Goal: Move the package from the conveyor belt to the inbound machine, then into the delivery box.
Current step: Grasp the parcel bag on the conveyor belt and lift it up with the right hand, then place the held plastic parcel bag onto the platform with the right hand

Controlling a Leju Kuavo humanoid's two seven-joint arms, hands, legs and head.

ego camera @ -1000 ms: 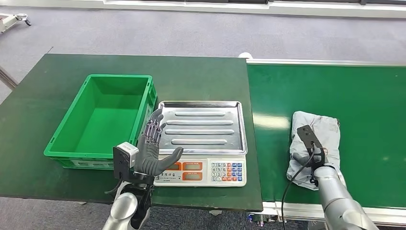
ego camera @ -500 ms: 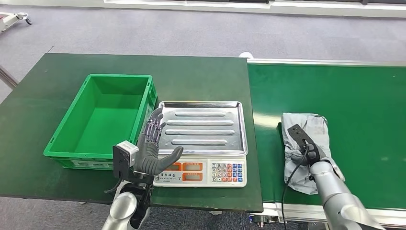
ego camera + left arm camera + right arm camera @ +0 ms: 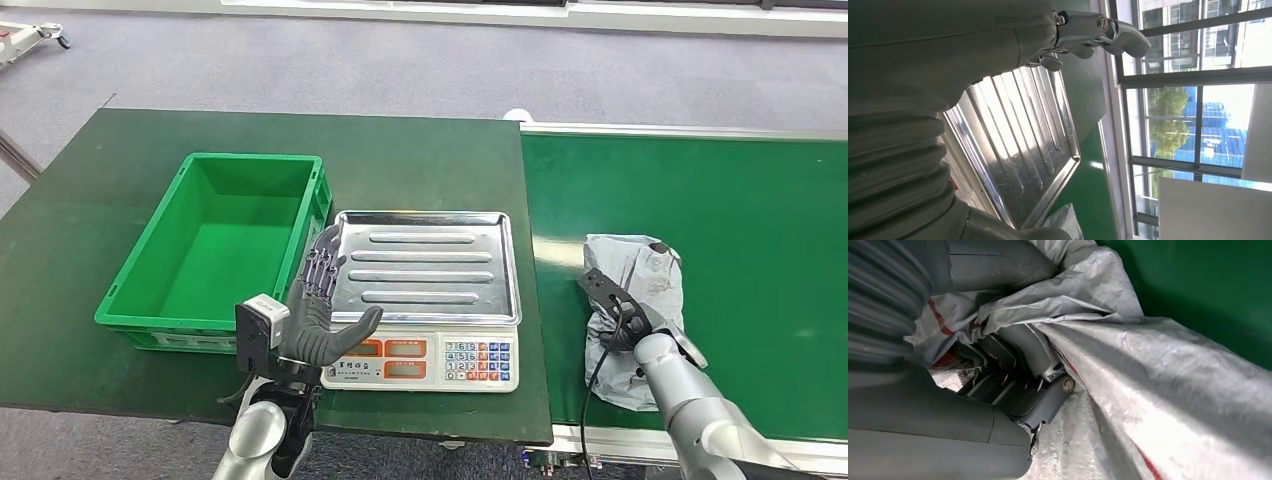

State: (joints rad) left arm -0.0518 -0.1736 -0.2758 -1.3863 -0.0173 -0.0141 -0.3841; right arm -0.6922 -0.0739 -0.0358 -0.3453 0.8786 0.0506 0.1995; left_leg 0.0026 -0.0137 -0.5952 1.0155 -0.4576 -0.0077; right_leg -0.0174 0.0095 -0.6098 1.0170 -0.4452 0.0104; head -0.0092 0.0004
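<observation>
Head view: right hand (image 3: 622,318) clamped on grey poly package (image 3: 640,300), which sits on the conveyor belt (image 3: 740,200) near its left edge, bunched where the hand gathers it. The bag looks soft, hence a fistful grab rather than a pinch. Scale (image 3: 425,300), likely the inbound machine, stands just left of the belt, steel tray (image 3: 425,262) bare and ready. Green delivery box (image 3: 220,245) beside the scale, so the drop order runs right to left. Left hand (image 3: 318,318) raised at the scale's front-left corner, fingers spread, holding nothing, seemingly waiting for the handover.

Left wrist view: ribbed tray (image 3: 1018,145) close under the hand; fingers (image 3: 1108,35) extended, apart, nothing held.

Right wrist view: dark fingers (image 3: 1018,370) curled deep into crumpled grey film (image 3: 1158,390), thumb over the top fold. Grip looks firm. Slack film could slip in the lift.
</observation>
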